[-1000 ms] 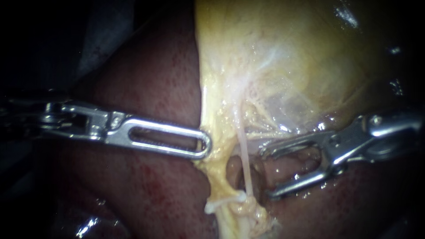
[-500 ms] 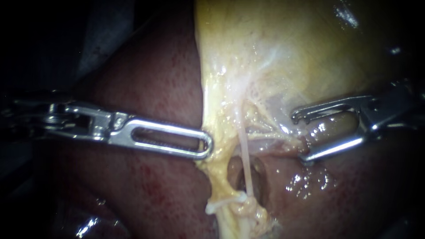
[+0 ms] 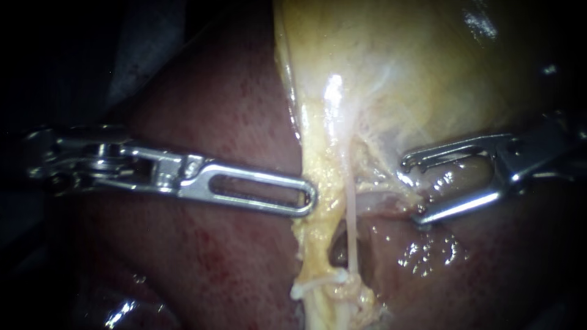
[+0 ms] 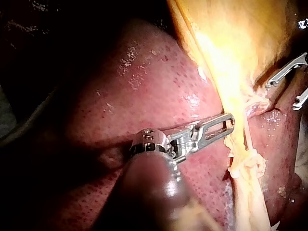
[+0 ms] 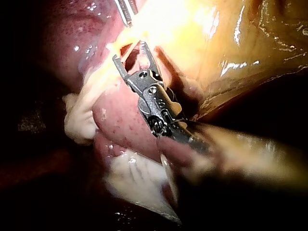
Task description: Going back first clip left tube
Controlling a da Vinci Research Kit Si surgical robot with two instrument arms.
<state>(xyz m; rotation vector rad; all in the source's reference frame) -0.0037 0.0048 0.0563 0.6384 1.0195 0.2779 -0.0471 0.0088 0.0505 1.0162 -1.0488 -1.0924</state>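
The right instrument (image 3: 413, 190) is held with jaws apart, gripping nothing, at 3 o'clock of the tube (image 3: 351, 214). The left instrument (image 3: 307, 199), jaws together, is pressed against yellow tissue (image 3: 315, 159) at 9 o'clock. A white clip (image 3: 312, 285) is seen at the tube's 6 o'clock end.

Dark red liver (image 3: 202, 256) — glossy, speckled, pale yellow gallbladder (image 3: 428, 67) lying over it — wet sheen on both

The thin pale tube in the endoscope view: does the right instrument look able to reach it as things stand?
Probably yes: the right instrument points at the tube from close by, with only a little pale tissue between them.
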